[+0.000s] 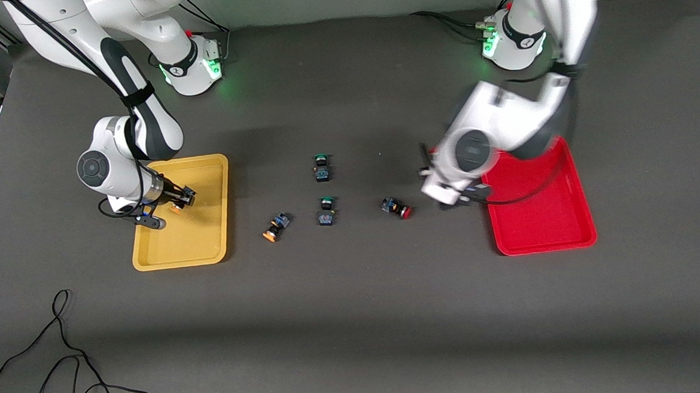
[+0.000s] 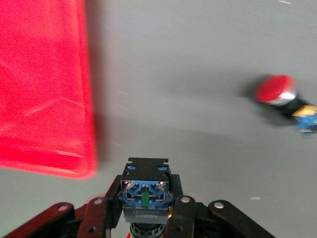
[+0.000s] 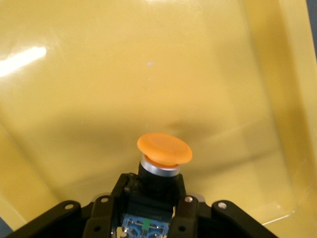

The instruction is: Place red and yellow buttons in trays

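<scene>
The right gripper (image 3: 148, 208) is clamped on the black-and-blue body of a small push-button switch with an orange-yellow cap (image 3: 164, 148), cap pointing away from the wrist and down toward the floor of the shallow yellow plastic tray (image 1: 208, 228). The gripper (image 1: 181, 199) hangs over the tray's half farther from the front camera, so the release is straight below it.

The left gripper (image 2: 143, 213) is closed on another switch of the same black-and-blue build (image 2: 144, 191), terminal end facing its wrist camera; the cap is hidden under the fingers, so I only presume it is red. This gripper (image 1: 455, 198) is over bare table at the edge of the shallow red plastic tray (image 1: 543, 228) that faces the table's middle, so the tray lies sideways from it, toward the left arm's end.

On the dark table (image 1: 356, 316) between the trays lie a red-capped switch (image 1: 397, 208), nearest the left arm, a second orange-capped switch (image 1: 275, 227), nearer the right arm, and two green-capped switches (image 1: 322, 167) (image 1: 326, 211).
</scene>
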